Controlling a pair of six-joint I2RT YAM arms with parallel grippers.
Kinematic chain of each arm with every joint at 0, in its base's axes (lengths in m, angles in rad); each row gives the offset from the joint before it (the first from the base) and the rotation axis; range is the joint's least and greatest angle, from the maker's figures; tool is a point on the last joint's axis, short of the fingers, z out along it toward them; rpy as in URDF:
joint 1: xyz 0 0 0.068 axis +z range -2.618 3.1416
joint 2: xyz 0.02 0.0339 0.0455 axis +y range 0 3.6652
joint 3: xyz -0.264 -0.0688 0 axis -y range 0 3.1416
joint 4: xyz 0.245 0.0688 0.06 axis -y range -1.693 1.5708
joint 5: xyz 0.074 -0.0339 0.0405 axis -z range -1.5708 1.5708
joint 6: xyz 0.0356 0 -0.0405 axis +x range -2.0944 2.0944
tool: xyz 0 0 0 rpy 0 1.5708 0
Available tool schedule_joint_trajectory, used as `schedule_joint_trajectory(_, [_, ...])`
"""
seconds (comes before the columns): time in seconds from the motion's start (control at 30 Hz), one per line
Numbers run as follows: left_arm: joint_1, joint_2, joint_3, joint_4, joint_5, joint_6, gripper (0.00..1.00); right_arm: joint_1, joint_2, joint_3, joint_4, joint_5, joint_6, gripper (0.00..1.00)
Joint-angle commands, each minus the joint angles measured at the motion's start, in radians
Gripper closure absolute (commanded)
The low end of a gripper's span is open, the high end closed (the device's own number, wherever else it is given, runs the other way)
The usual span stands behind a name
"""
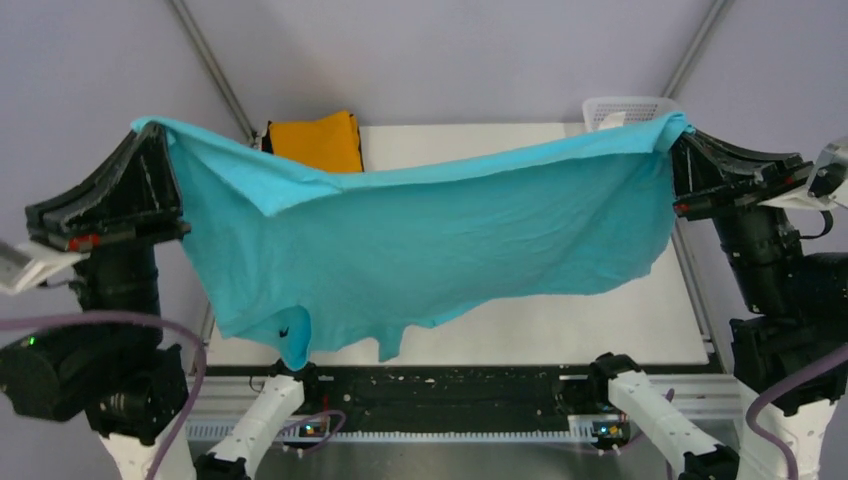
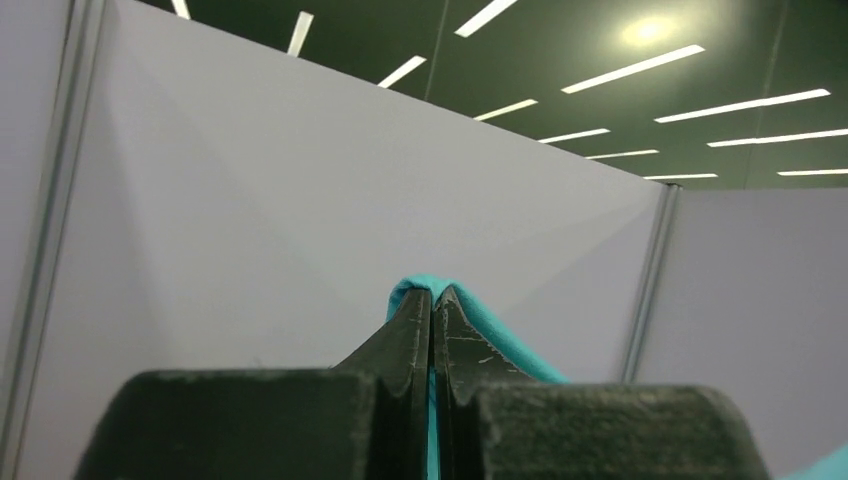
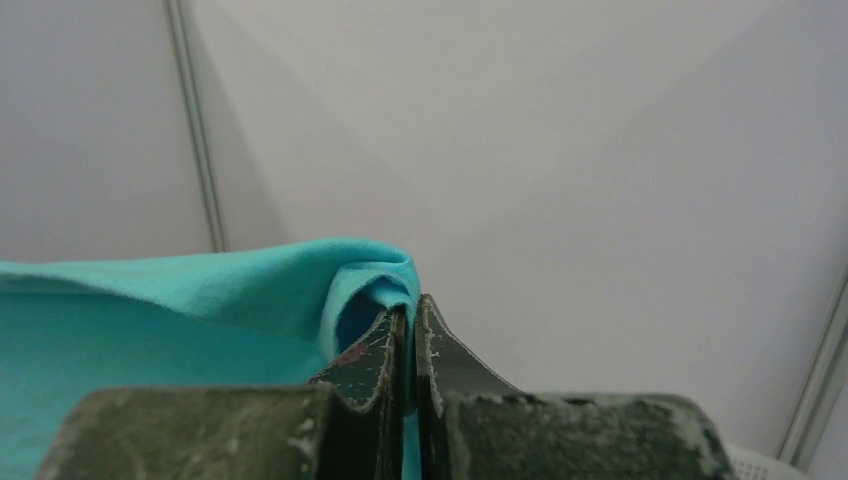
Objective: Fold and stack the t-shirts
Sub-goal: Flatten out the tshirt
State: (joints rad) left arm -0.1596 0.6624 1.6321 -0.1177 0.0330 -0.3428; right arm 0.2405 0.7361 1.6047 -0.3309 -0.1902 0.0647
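Observation:
A teal t-shirt (image 1: 420, 240) hangs spread in the air between my two grippers, high above the white table (image 1: 600, 320). My left gripper (image 1: 150, 132) is shut on its left top corner; the cloth shows pinched between the jaws in the left wrist view (image 2: 432, 292). My right gripper (image 1: 680, 130) is shut on its right top corner, with the cloth bunched at the jaws in the right wrist view (image 3: 408, 300). The shirt's lower edge and a sleeve (image 1: 292, 345) dangle near the table's front edge. A folded orange t-shirt (image 1: 318, 140) lies at the back left. Other shirts are mostly out of view.
A white lattice basket (image 1: 625, 110) stands at the back right corner, partly behind the shirt. Grey partition walls surround the table. The arm bases (image 1: 440, 410) sit along the near edge.

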Motion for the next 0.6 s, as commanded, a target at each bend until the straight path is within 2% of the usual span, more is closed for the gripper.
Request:
schedule_joint_trajectory(0.0, [0.001, 0.250, 0.036, -0.024, -0.125, 0.046, 1.00, 0.007, 0.039, -0.054, -0.076, 0.179, 0.080, 1.00])
schedule_joint_trajectory(0.13, [0.002, 0.481, 0.031, -0.035, -0.219, 0.070, 1.00, 0.007, 0.055, -0.208, -0.087, 0.352, 0.149, 1.00])
schedule_joint_trajectory(0.3, [0.004, 0.762, -0.063, 0.002, -0.231, 0.084, 0.99, 0.006, 0.144, -0.446, -0.042, 0.476, 0.214, 0.98])
schedule_joint_trajectory(0.4, [0.006, 0.969, -0.096, -0.021, -0.235, 0.085, 0.87, 0.006, 0.257, -0.615, 0.054, 0.493, 0.255, 0.96])
schedule_joint_trajectory(0.47, [0.008, 1.086, -0.109, -0.044, -0.260, 0.069, 0.74, 0.004, 0.344, -0.713, 0.160, 0.480, 0.275, 0.94])
schedule_joint_trajectory(0.53, [0.011, 1.181, -0.122, -0.041, -0.277, 0.045, 0.37, 0.004, 0.429, -0.794, 0.273, 0.480, 0.283, 0.87])
schedule_joint_trajectory(0.57, [0.011, 1.221, -0.124, -0.042, -0.283, 0.039, 0.06, 0.001, 0.474, -0.824, 0.314, 0.483, 0.282, 0.76])
